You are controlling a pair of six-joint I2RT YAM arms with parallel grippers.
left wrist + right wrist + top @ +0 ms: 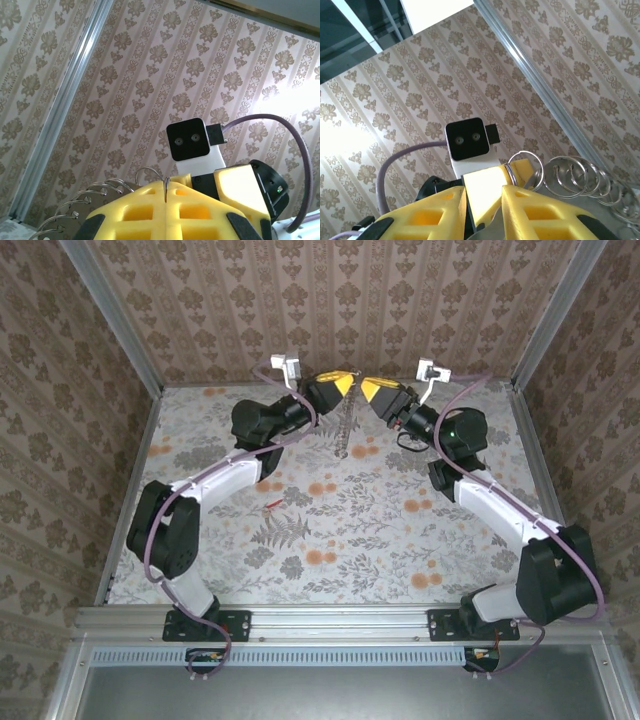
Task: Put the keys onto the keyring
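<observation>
Both arms are raised at the back of the table, their grippers facing each other. My left gripper [345, 388] [165, 182] is shut, pinching a thin wire loop of the keyring [344, 430] [75, 207], whose chain of metal rings hangs down toward the table. My right gripper [370, 391] [484, 187] has its jaws partly apart beside the top ring [522, 165]. A grey metal piece [496, 229] lies low in the gap, and I cannot tell if it is gripped. A tiny red-headed key [272, 504] lies on the table, left of centre.
The floral table [350, 540] is walled by patterned panels with metal corner posts [120, 320] at the back. Purple cables loop along both arms. A metal rail [330, 622] carrying the arm bases runs along the near edge.
</observation>
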